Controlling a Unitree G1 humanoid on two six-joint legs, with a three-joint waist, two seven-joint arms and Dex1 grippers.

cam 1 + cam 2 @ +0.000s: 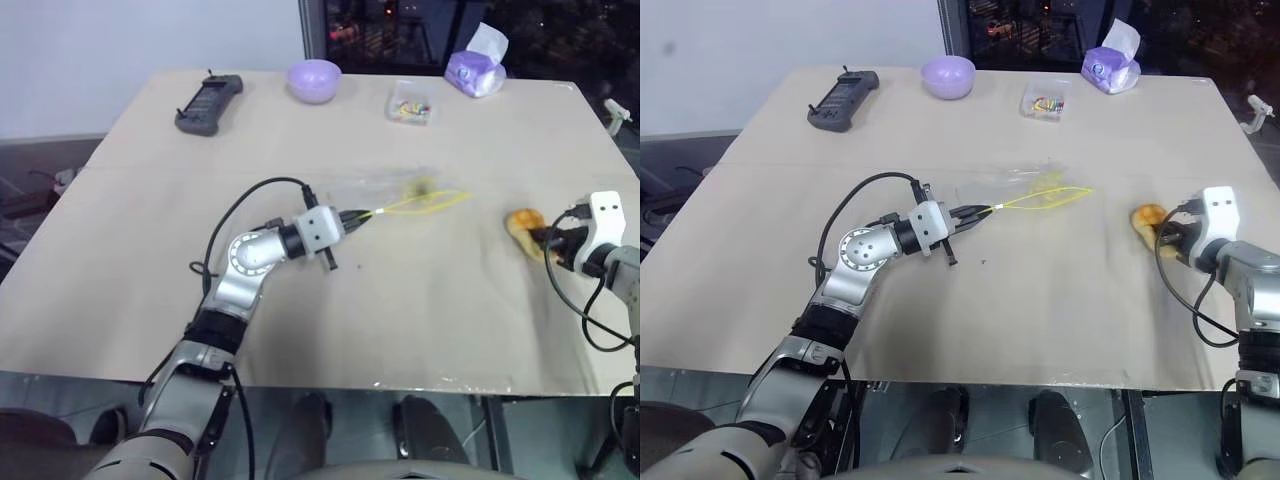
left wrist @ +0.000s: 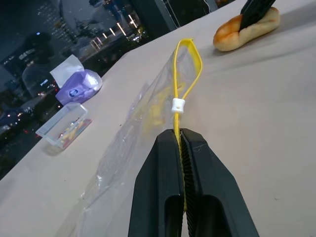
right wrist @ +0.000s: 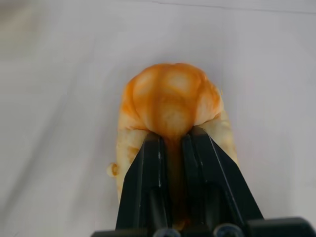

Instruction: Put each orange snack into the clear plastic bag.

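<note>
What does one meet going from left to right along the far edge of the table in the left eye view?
Black remote → purple bowl → small clear box → purple tissue pack.

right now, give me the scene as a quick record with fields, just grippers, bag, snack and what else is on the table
left gripper: shut on the yellow strip of the clear plastic bag, which lies flat mid-table
right gripper: fingers pinched into the orange snack
orange snack: on the table near its right edge, outside the bag
far edge of table: black remote, purple bowl, small clear box, purple tissue pack
task state: snack not yet bagged
</note>
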